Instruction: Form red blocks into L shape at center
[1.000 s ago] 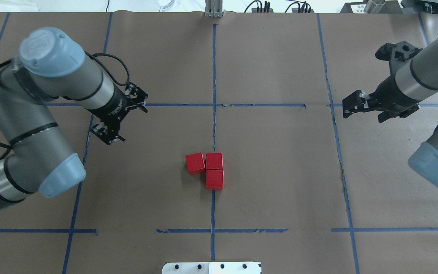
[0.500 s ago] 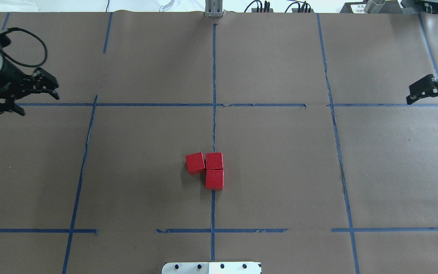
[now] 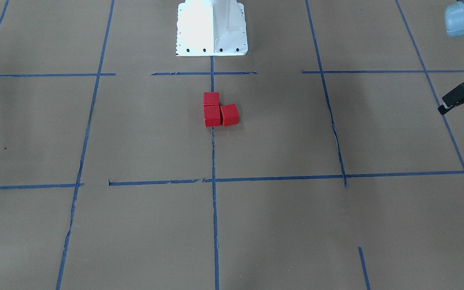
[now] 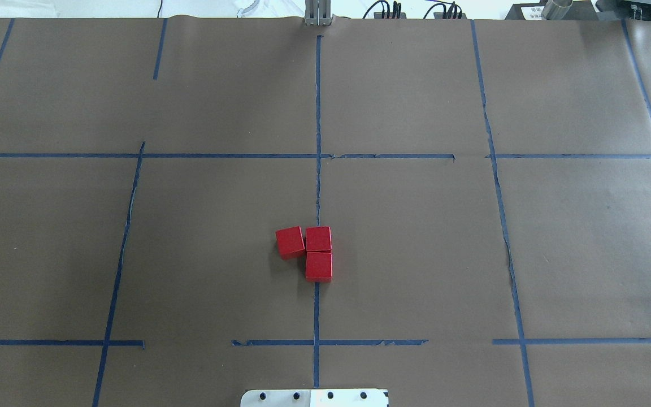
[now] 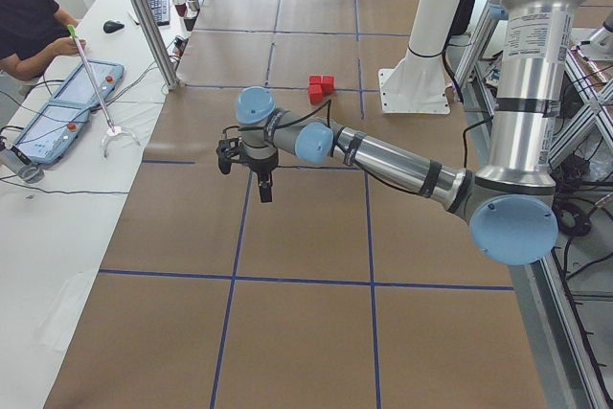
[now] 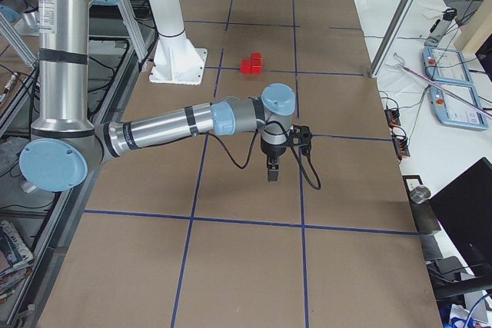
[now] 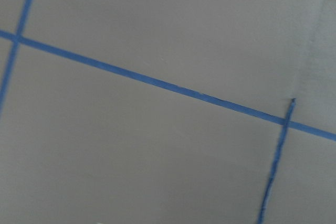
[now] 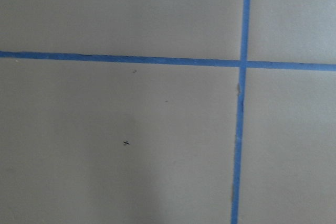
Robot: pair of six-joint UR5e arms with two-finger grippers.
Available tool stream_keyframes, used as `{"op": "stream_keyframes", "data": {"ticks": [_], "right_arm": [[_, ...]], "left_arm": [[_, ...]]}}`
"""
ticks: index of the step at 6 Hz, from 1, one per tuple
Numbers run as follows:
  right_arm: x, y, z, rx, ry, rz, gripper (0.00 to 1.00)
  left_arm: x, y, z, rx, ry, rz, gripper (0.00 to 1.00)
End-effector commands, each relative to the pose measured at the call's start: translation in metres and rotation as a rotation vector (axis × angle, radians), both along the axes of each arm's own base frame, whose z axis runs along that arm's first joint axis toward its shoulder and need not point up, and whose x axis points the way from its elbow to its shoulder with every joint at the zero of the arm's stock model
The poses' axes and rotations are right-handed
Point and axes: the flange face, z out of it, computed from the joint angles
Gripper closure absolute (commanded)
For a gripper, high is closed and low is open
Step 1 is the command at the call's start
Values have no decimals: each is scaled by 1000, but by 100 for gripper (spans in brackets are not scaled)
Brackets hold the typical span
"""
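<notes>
A brown paper-covered surface [image 4: 416,254] filled the scene, divided into large rectangles by strips of blue tape [image 4: 318,130], some torn or crooked. At the middle of its near edge stood a white metal post on a bolted base plate [image 3: 212,30]. A small black mark [image 8: 125,142] dotted the paper near one tape crossing. Black cables [image 4: 410,10] lay past the far edge. On the far side, a person in a dark shirt [image 5: 24,21] sat at a white side table with a pale blue handheld control tablet [image 5: 62,117], a keyboard [image 5: 158,2] and a mouse [image 5: 113,26], beside a silver upright pole [image 5: 148,21].
</notes>
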Motion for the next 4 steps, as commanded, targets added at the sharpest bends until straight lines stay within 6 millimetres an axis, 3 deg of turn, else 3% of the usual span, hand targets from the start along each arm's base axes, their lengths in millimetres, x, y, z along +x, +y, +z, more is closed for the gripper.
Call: {"op": "stream_keyframes", "data": {"ticks": [1, 3, 4], "right_arm": [[33, 46, 50, 1, -2, -57, 0], [33, 45, 53, -1, 1, -60, 0], [33, 42, 58, -9, 0, -61, 0]], "left_arm": [[-83, 6, 69, 145, -45, 110, 0], [-86, 7, 117, 62, -36, 121, 0], [-87, 11, 112, 4, -33, 120, 0]]}}
